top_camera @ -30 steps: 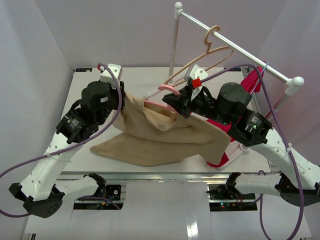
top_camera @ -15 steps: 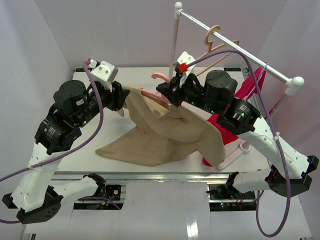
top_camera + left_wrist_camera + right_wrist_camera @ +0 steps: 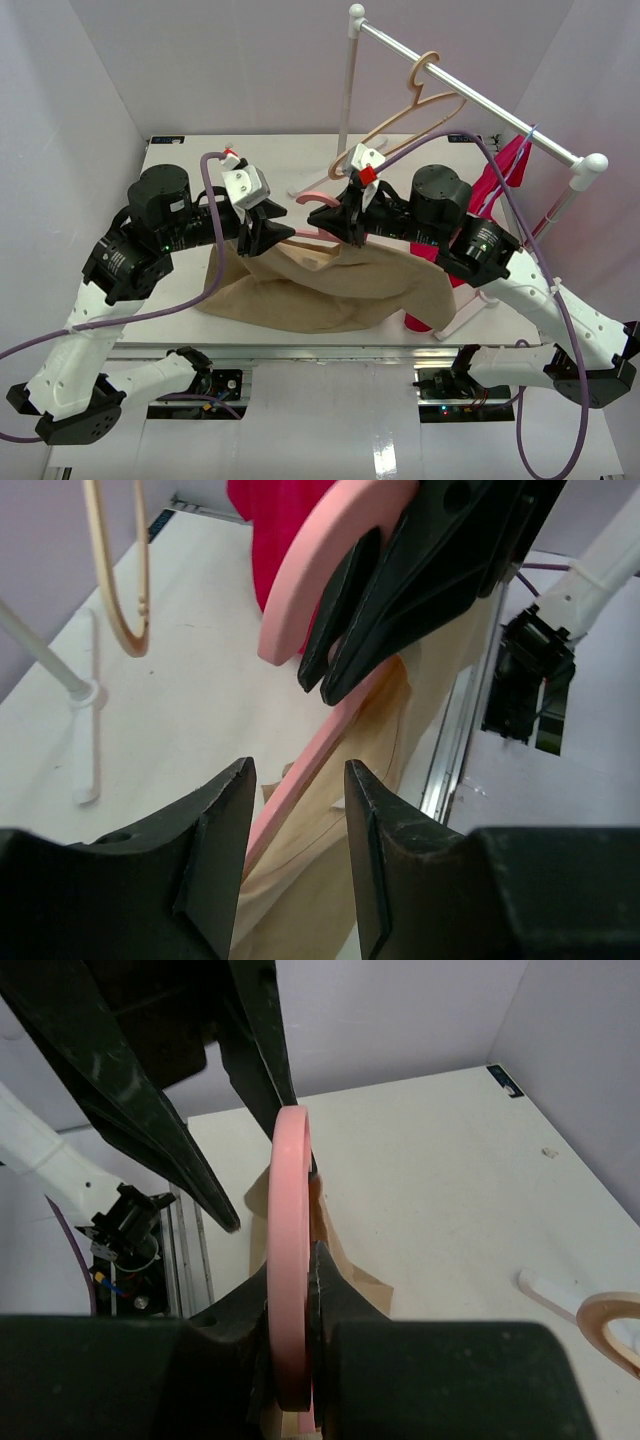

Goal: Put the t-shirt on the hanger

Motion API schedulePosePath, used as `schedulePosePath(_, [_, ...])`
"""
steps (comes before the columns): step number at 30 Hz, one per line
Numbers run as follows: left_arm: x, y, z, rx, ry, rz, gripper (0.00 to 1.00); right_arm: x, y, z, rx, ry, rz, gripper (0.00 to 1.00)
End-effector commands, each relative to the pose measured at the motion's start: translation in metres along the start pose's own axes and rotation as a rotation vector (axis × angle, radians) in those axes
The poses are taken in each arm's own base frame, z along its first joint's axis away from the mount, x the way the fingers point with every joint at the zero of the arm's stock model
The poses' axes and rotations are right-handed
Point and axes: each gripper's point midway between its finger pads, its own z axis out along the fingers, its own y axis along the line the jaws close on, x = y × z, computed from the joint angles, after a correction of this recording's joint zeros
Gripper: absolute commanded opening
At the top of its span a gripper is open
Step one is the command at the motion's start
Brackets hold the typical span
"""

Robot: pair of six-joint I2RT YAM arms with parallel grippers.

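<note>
- Hanger (image 3: 312,198) first: the thin pink one was held up off the bench (image 3: 180,165) between the two arms, with the right gripper (image 3: 343,220) clamped shut on it close to the hook.
- Its long axis ran from the right gripper down towards the left gripper (image 3: 297,780). In the left wrist view, one slim shoulder arm slanted straight at the gap between that gripper's jaws.
- The left gripper's jaws stood apart with nothing pinched, just short of the shoulder arm, so the left arm was the nearer one to the hanger's free end.
- The tan t-shirt (image 3: 330,295) hung from around the hanger down onto the bench, with most of it lying below both grippers towards the near edge.
- The shoulder arm seemed to enter the neck opening, though folds hid how far in it went.
- To my eye the next move depended on the cloth lying below and beyond the left gripper, along the line of the hanger arm.
</note>
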Motion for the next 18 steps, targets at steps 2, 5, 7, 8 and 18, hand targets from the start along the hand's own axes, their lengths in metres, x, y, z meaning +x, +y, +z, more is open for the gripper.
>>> schedulePosePath(2, [0.013, -0.025, 0.008, 0.174, 0.020, 0.013, 0.51, -0.055, 0.016, -0.018, -0.068, -0.203, -0.052, 0.08])
schedulePosePath(5, [0.014, -0.025, 0.012, 0.184, 0.026, 0.008, 0.51, -0.059, 0.024, -0.023, -0.100, -0.227, -0.057, 0.08])
schedulePosePath(7, [0.017, -0.025, 0.015, 0.202, 0.034, 0.009, 0.52, -0.061, 0.030, -0.026, -0.131, -0.237, -0.061, 0.08])
schedulePosePath(8, [0.018, -0.028, 0.016, 0.223, 0.035, 0.009, 0.52, -0.062, 0.031, -0.026, -0.141, -0.238, -0.060, 0.08])
schedulePosePath(18, [0.026, -0.044, 0.032, 0.395, 0.062, -0.042, 0.02, -0.059, 0.030, -0.020, -0.145, -0.240, -0.049, 0.08])
